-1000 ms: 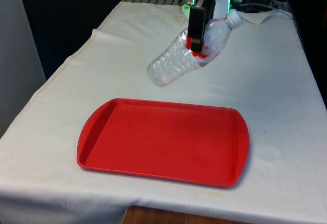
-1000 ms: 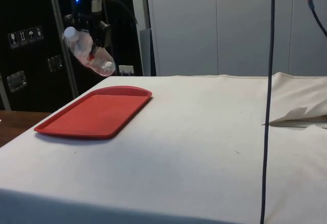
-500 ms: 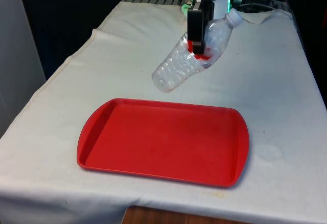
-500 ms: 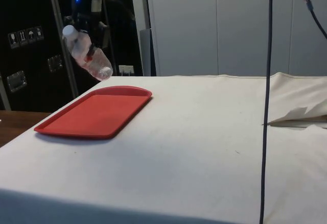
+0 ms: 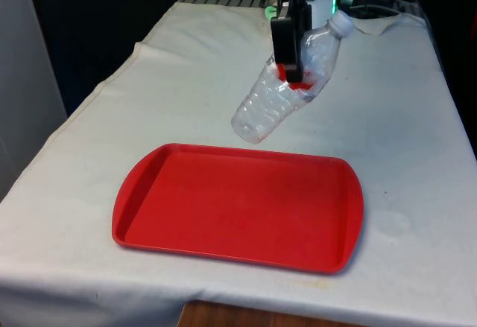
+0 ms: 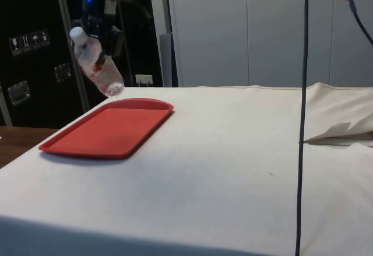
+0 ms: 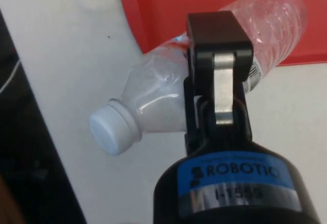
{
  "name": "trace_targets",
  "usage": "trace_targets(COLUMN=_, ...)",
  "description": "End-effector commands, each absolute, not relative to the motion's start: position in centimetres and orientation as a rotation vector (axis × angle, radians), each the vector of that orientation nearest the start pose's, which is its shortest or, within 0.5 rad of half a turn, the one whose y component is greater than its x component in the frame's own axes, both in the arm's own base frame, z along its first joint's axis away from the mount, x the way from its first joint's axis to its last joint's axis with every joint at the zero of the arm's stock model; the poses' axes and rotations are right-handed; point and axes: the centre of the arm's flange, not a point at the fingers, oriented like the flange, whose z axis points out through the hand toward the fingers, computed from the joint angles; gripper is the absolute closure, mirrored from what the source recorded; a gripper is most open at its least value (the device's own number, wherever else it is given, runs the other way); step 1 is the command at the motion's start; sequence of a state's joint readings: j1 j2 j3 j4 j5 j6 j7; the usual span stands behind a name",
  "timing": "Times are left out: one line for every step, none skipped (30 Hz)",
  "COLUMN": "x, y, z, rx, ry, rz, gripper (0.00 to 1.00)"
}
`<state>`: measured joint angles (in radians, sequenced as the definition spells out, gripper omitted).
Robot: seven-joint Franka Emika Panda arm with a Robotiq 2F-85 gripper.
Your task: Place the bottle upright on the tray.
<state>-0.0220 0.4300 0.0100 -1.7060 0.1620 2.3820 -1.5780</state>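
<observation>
Clear plastic bottle (image 5: 287, 89) hangs tilted, white cap (image 7: 113, 127) uppermost, clamped mid-body by the black gripper (image 5: 288, 59) above the cloth just beyond the red tray's (image 5: 238, 215) far edge; the wrist view shows its base over the tray.

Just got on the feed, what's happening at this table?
The arm's hand is shut on a clear plastic bottle, holding it in the air at a slant, white cap up and away from the red tray. The bottle's base hangs near the tray's far edge, not touching it. The tray lies on the white cloth with nothing on it.
</observation>
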Motion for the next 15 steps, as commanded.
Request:
trace_targets(x=68.8, y=-0.8, z=36.7, rx=-2.364, ry=-2.128, rz=-0.446, gripper=1.0)
trace_targets(x=68.7, y=-0.8, z=36.8, rx=-2.377, ry=-2.13, rz=-0.434, gripper=1.0)
trace_targets(x=68.9, y=-0.9, z=36.7, rx=-2.359, ry=-2.124, rz=-0.453, gripper=1.0)
trace_targets(x=68.9, y=-0.9, z=36.7, rx=-2.354, ry=-2.121, rz=-0.462, gripper=1.0)
trace_targets(x=68.9, y=-1.1, z=36.6, rx=-2.35, ry=-2.115, rz=-0.467, gripper=1.0)
trace_targets(x=68.8, y=-1.2, z=36.5, rx=-2.345, ry=-2.111, rz=-0.473, gripper=1.0)
trace_targets(x=68.8, y=-1.4, z=36.4, rx=-2.336, ry=-2.101, rz=-0.487, gripper=1.0)
trace_targets(x=68.8, y=-1.6, z=36.3, rx=-2.332, ry=-2.096, rz=-0.493, gripper=1.0)
trace_targets(x=68.8, y=-1.8, z=36.3, rx=-2.33, ry=-2.09, rz=-0.498, gripper=1.0)
trace_targets(x=68.8, y=-1.9, z=36.2, rx=-2.324, ry=-2.087, rz=-0.505, gripper=1.0)
trace_targets(x=68.7, y=-1.8, z=36.3, rx=-2.336, ry=-2.089, rz=-0.496, gripper=1.0)
trace_targets(x=68.8, y=-2.1, z=36.1, rx=-2.321, ry=-2.08, rz=-0.513, gripper=1.0)
trace_targets(x=68.8, y=-2.2, z=36.0, rx=-2.318, ry=-2.075, rz=-0.517, gripper=1.0)
trace_targets(x=68.8, y=-2.5, z=35.8, rx=-2.309, ry=-2.066, rz=-0.531, gripper=1.0)
trace_targets(x=68.8, y=-2.5, z=35.8, rx=-2.309, ry=-2.066, rz=-0.531, gripper=1.0)
